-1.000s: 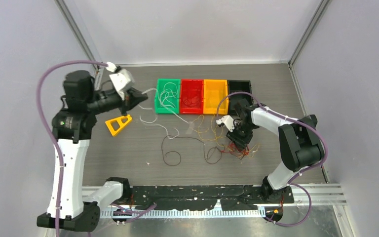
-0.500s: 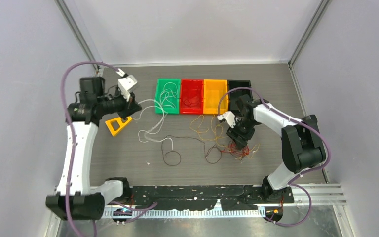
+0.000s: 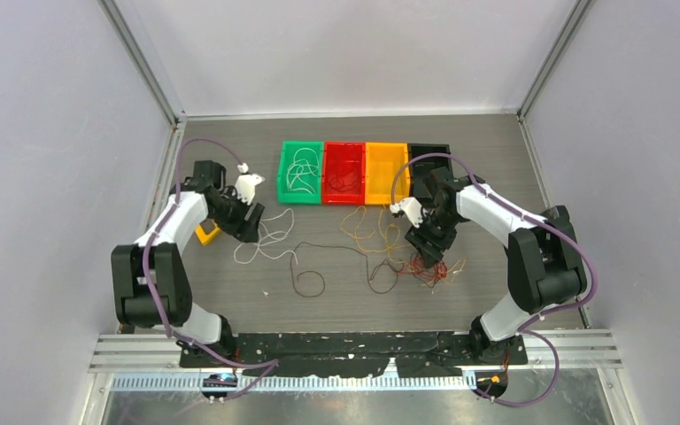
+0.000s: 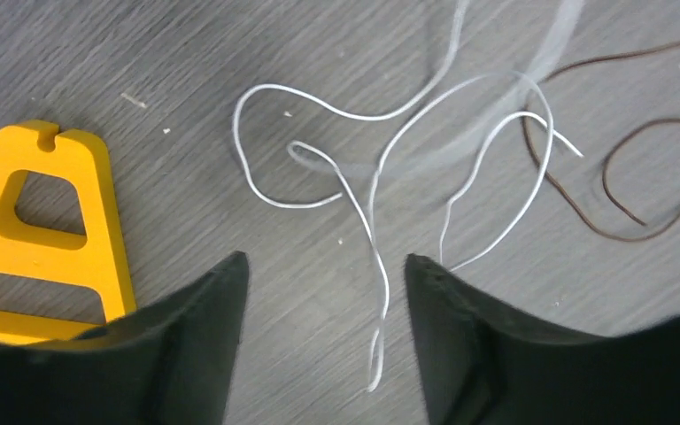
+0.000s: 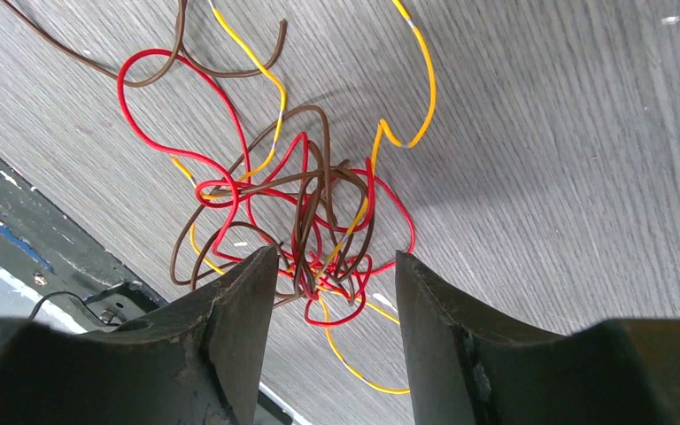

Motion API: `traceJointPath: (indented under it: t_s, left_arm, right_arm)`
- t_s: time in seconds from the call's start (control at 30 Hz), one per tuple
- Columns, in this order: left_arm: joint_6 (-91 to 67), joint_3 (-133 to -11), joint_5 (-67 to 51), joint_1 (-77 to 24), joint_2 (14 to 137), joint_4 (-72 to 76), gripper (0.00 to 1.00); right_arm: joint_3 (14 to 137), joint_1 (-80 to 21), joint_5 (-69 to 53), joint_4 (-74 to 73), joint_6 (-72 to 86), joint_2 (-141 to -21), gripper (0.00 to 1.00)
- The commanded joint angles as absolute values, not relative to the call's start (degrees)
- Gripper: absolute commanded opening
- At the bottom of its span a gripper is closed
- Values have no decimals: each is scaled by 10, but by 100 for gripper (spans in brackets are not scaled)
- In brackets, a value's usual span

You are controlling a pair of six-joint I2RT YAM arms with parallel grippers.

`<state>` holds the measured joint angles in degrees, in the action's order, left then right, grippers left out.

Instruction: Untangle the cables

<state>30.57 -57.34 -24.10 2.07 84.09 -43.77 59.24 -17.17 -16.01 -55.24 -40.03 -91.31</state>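
Reaching inward and tilting down toward the table (image 3: 496, 142), the left gripper (image 4: 323, 266) is hanging with its jaws spread over a loose white cable (image 4: 372, 190), beside a yellow trapezoid frame (image 4: 44, 230). The right gripper (image 5: 332, 261) is pointing down, likewise spread and gripping nothing, over the knot of red, brown and yellow cables (image 5: 310, 208). Four coloured bins (image 3: 367, 173) are lining the far side, and open tabletop is showing toward the near edge.

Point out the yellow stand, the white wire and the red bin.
yellow stand (image 4: 44, 255), left wrist view, middle crossbar
white wire (image 4: 374, 363), left wrist view, lower end
red bin (image 3: 343, 144), top view, far rim
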Motion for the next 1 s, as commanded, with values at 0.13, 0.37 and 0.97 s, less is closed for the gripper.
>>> traceJointPath:
  t_s: [0.13, 0.37, 0.97]
  left_arm:
    - [328, -651, -206, 19, 942, -374, 98]
    - [350, -698, -175, -25, 1004, -404, 99]
    - [163, -720, -191, -46, 985, -454, 72]
  right_arm:
    - [602, -171, -175, -562, -390, -917, 58]
    - [608, -170, -174, -562, -389, -930, 58]
    - [627, -171, -173, -568, -387, -937, 57]
